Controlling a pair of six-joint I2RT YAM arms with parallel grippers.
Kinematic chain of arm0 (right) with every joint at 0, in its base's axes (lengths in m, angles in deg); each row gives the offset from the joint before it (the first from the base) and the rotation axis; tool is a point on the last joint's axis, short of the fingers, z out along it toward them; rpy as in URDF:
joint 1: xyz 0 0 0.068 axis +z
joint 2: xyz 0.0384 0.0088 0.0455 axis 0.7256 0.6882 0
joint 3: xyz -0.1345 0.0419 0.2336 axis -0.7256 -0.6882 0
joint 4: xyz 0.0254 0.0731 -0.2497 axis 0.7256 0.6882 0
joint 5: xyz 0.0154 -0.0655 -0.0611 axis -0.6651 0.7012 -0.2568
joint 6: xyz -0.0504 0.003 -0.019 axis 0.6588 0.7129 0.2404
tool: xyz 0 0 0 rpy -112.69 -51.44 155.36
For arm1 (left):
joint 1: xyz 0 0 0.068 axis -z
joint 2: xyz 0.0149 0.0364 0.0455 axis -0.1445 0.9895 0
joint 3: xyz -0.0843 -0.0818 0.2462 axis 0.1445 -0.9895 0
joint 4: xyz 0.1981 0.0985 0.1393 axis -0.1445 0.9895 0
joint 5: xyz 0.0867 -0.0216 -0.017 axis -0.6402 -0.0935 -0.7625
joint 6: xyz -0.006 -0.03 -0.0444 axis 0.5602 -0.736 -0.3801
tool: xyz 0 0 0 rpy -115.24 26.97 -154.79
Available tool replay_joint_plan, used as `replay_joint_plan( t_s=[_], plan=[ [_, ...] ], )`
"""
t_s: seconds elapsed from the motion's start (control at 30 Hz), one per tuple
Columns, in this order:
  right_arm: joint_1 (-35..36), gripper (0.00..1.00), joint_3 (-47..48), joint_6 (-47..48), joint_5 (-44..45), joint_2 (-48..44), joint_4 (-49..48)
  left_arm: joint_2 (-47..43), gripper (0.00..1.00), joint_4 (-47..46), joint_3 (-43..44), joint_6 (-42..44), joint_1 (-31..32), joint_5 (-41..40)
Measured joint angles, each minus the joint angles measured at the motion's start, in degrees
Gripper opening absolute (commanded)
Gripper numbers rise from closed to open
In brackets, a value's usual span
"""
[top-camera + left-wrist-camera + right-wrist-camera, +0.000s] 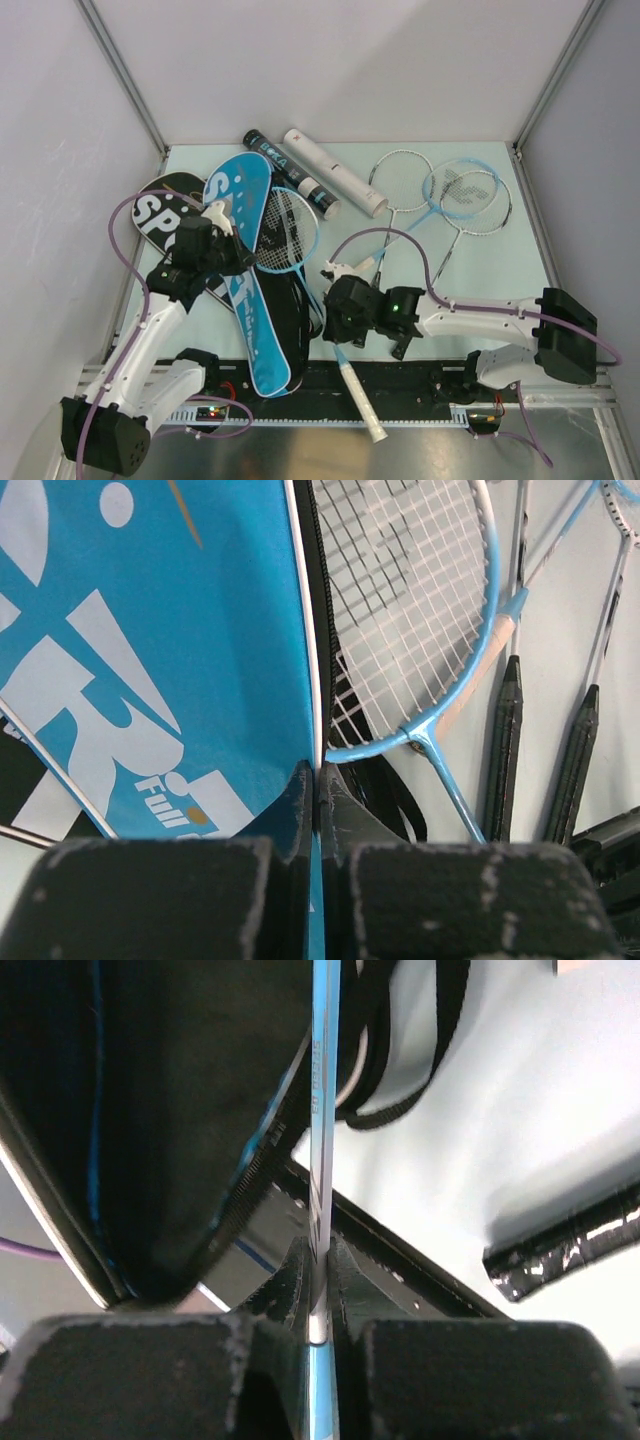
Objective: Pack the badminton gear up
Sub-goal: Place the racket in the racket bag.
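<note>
Racket (pixel 352 385), blue-framed, white-handled: my right gripper (pixel 318 1280) pinches its shaft, head toward blue SPORT bag (pixel 245 300). Left gripper (pixel 318 780) pinches the flap.

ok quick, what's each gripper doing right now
Left gripper: closed on the edge of the blue SPORT racket bag.
Right gripper: closed on the shaft of the blue-framed, white-handled racket.

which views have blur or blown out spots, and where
top external: even light, sharp, dull glare on the metal strip at the near edge; left wrist: fingers soft, blue bag crisp; right wrist: table blown out white, black bag fabric nearly featureless, racket shaft slightly blurred
</note>
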Motion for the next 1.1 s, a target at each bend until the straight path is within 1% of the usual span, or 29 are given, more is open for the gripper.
replay_joint_plan(
  t_s=[0.17,0.33,0.5,0.63,0.77,0.87,1.1],
  plan=[
    [-4.35,0.0,3.8,0.92,-3.06,3.61,-2.97,0.9,0.0,-1.86,-0.74,-1.31,-0.04,2.49],
    [-10.01,0.0,8.72,1.97,-10.47,11.32,-8.9,0.9,0.0,-4.92,-2.8,-3.52,-0.26,4.15],
    [-11.56,0.0,14.01,3.3,-17.18,19.91,-14.25,0.83,0.0,-6.75,-4.28,-5.07,-0.72,4.68],
    [-13.51,0.0,16.41,3.13,-20.04,24.94,-19.61,0.57,0.0,-6.36,-5.14,-5.68,-0.59,6.73],
    [-15.15,0.0,16.5,3.45,-22.25,26.34,-21.86,0.5,0.0,-6.19,-5.16,-5.7,-0.57,7.72],
    [-15.1,0.0,16.55,3.96,-23.06,26.38,-22.29,0.5,0.0,-6.19,-5.16,-5.75,-0.57,7.91],
    [-15.19,0.0,16.7,2.73,-22.62,27.17,-25.81,-0.33,0.0,-6.23,-5.66,-7.32,-0.57,8.2]
  ],
)
